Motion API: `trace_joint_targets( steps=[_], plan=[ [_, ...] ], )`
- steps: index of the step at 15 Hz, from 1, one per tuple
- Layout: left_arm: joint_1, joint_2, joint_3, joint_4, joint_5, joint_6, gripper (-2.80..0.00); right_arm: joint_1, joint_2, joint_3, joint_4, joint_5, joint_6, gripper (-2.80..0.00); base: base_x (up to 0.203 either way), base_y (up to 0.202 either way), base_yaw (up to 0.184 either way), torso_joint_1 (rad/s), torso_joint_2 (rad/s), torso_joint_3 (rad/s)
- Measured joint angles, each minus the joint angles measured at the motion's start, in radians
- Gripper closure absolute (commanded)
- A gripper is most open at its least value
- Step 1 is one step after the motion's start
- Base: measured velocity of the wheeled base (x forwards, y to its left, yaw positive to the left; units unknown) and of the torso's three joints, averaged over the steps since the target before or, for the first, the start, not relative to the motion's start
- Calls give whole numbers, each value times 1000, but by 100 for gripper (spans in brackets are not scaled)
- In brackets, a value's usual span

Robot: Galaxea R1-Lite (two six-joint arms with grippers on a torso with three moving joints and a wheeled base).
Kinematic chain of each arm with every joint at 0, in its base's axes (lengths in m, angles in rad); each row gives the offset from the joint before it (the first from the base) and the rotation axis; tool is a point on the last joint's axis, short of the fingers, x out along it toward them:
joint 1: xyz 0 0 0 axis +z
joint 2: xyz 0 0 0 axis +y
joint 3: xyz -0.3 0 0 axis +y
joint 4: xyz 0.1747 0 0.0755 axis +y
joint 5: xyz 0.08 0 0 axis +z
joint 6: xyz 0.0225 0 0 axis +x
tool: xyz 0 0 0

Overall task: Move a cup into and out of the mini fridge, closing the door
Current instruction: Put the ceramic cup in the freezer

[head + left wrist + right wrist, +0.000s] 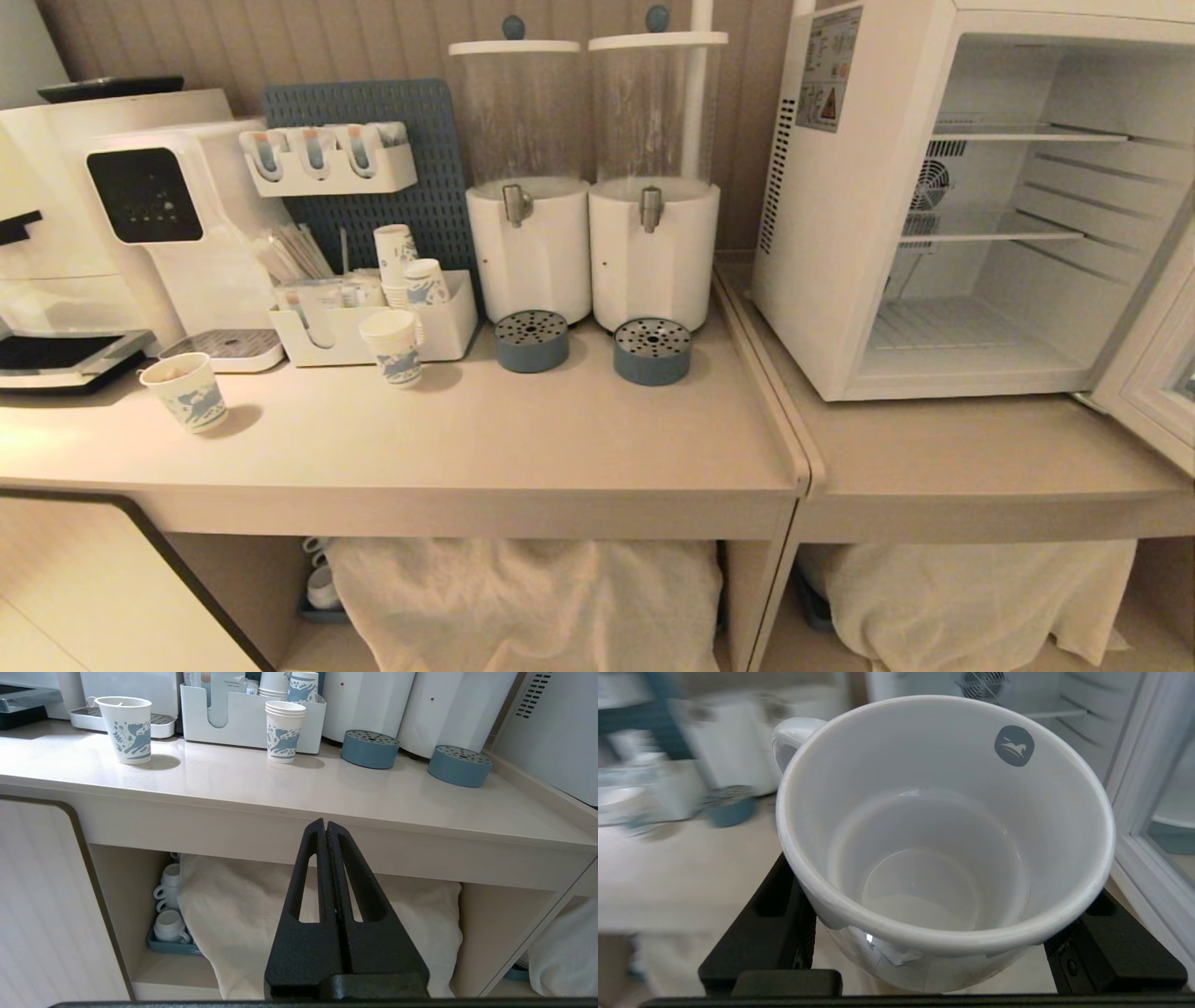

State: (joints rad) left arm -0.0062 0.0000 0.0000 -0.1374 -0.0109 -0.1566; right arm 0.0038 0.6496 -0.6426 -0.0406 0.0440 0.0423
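We hold the cup (943, 858) in our right pincer (943, 952), the two black fingers clamped on its lower body from either side, mouth up and empty, handle turned away from the wrist. The mini fridge (840, 233) stands on the right-hand bench (934, 467) with its door (1153, 373) swung wide open on our right and its wire shelves bare.

The risk we see is in the grip: it sits low on a smooth rounded wall, so a quick swing could tip the cup or let it slide. Going in, the rim could catch a wire shelf or the fridge's front edge if we come in too high, and the open door close by our right leaves little room for the arm.

Our left pincer (327, 830) hangs with fingers pressed together below the bench edge, out of the way. Paper cups (187, 392), two drink dispensers (653, 252) and their drip trays (652, 351) sit to the left, well apart from the path.
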Motion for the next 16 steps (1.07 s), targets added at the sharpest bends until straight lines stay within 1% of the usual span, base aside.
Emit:
trace_joint_targets(
  steps=[4, 8, 10, 12, 14, 16],
  plan=[
    [0, 0, 0, -1, 0, 0, 0, -10, 485, -58, -306, -45, 3, 0, 0, 0, 0, 0, 0, 0],
    [0, 0, 0, -1, 0, 0, 0, -55, 928, -130, -665, -144, 5, 0, 0, 0, 0, 0, 0, 0],
    [0, 0, 0, -1, 0, 0, 0, -94, 1099, -197, -814, -191, 4, 0, 0, 0, 0, 0, 0, 0],
    [0, 0, 0, -1, 0, 0, 0, -140, 1239, -289, -888, -214, 5, 0, 0, 0, 0, 0, 0, 0],
    [0, 0, 0, -1, 0, 0, 0, -171, 1342, -363, -901, -222, 4, 0, 0, 0, 0, 0, 0, 0],
    [0, 0, 0, -1, 0, -1, 0, -181, 1429, -438, -903, -228, -2, 0, 0, 0, 0, 0, 0, 0]
  ],
)
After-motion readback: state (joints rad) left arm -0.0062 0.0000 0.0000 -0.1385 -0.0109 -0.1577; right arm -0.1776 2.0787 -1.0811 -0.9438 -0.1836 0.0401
